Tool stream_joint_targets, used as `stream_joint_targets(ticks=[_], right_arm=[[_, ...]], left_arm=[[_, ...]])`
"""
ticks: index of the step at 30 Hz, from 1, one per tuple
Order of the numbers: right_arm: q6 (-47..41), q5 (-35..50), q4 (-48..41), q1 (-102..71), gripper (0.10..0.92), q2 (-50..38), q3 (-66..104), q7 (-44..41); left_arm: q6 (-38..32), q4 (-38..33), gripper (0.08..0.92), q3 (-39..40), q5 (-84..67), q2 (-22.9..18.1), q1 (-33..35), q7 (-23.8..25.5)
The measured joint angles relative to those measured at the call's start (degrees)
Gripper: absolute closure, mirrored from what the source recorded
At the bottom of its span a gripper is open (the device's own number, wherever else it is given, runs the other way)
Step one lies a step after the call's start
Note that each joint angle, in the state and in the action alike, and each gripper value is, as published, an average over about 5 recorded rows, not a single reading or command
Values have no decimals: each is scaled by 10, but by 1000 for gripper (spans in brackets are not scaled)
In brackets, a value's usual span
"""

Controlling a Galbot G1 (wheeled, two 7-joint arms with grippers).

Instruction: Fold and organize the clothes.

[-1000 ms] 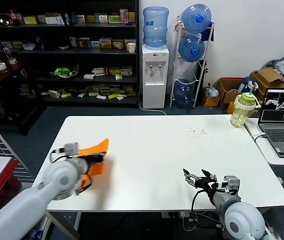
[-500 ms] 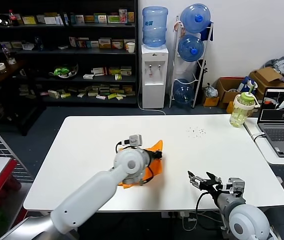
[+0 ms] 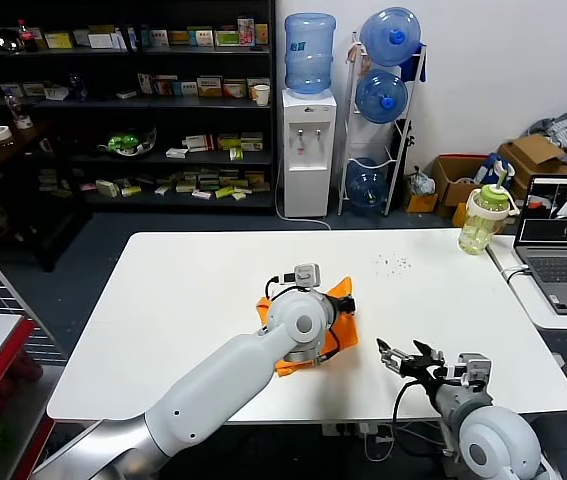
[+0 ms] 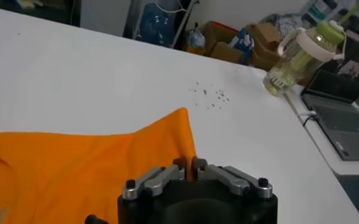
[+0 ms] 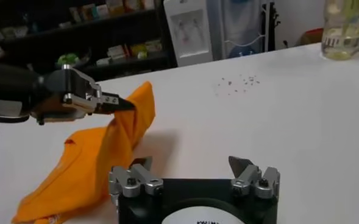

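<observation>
Because our left gripper (image 5: pixel 123 105) holds the orange T-shirt (image 5: pixel 94 159) by one raised corner, with the fingers (image 4: pixel 180 172) pinched almost together on the cloth edge, the shirt lies as a broad folded piece that spreads from that pinch down onto the white bench (image 3: pixel 193 290) and toward the left. In the head view the left gripper (image 3: pixel 347 306) sits near the middle of the bench, a little toward the near edge, and the T-shirt (image 3: pixel 335 297) shows around and under the wrist, partly hidden by the arm. Our right gripper (image 3: pixel 410 356) waits just beside it at the near edge, its fingers (image 5: pixel 241 164) spread wide and holding nothing. From the right wrist view the held corner stands ahead of those open fingers and off to the left arm's side, while the lower part of the shirt runs closer to them along the bench. We judge that the right arm is the nearer free one for a second hold, and that the lower part of the shirt, not the raised corner, is the easier reach. We cannot tell whether the lettering faces up.
</observation>
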Motion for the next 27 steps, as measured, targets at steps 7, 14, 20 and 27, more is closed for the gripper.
stream_joint_targets(ticks=[7,14,20,27], right_arm=[[28,-40,9,-17,203,-10,20,-47],[86,-93,17,-72,203,-7,76,-114],[163,-163,-2,-118,203,19,135,-179],[261,-229,-40,-146,203,73,180,-240]], left_arm=[[-8,-41,582,-40,37,20,38,36],[-43,-125,383,-147,131,98,162,147],[-146,-160,220,-283,290,142,331,309],[-282,-180,178,-420,433,133,502,463]])
